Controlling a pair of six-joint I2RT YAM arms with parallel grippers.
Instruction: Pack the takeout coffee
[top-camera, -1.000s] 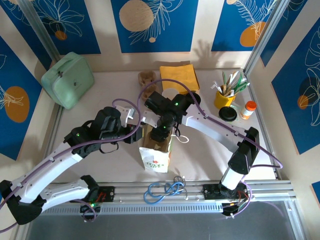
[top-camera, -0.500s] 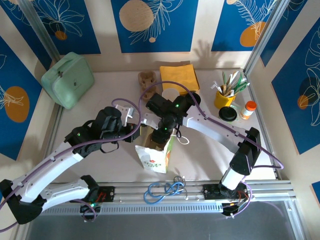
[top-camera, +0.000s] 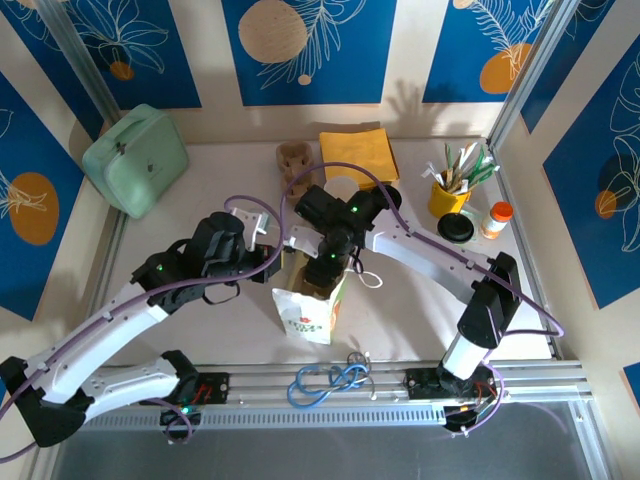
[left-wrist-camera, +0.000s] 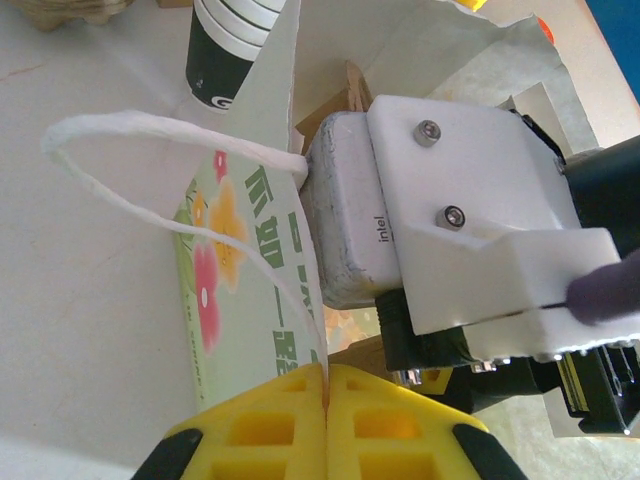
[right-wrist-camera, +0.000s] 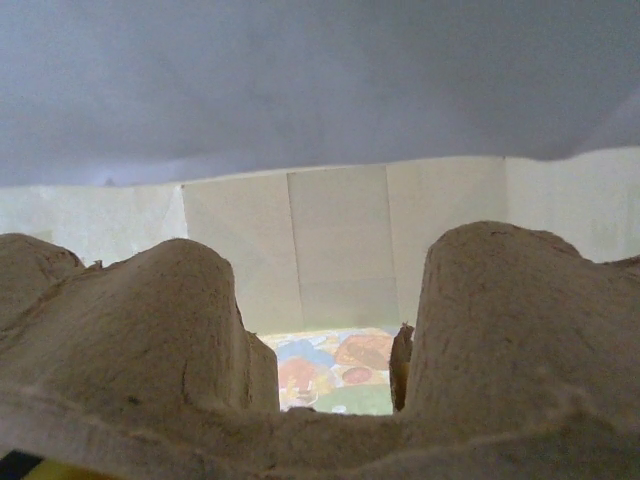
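White paper bag (top-camera: 308, 312), floral print, stands mid-desk (top-camera: 400, 320), leaning a touch, mouth open. The brown pulp cup carrier (right-wrist-camera: 200, 330) is partway inside that mouth, humps up. The black-and-white banded coffee cup (left-wrist-camera: 228, 48) sits just beyond the bag's edge.

The word "intel" stands in small dark letters on the grey camera (left-wrist-camera: 352, 215) housing. The bag (left-wrist-camera: 235, 255) carries green printed characters beside pink flowers, too skewed to read.
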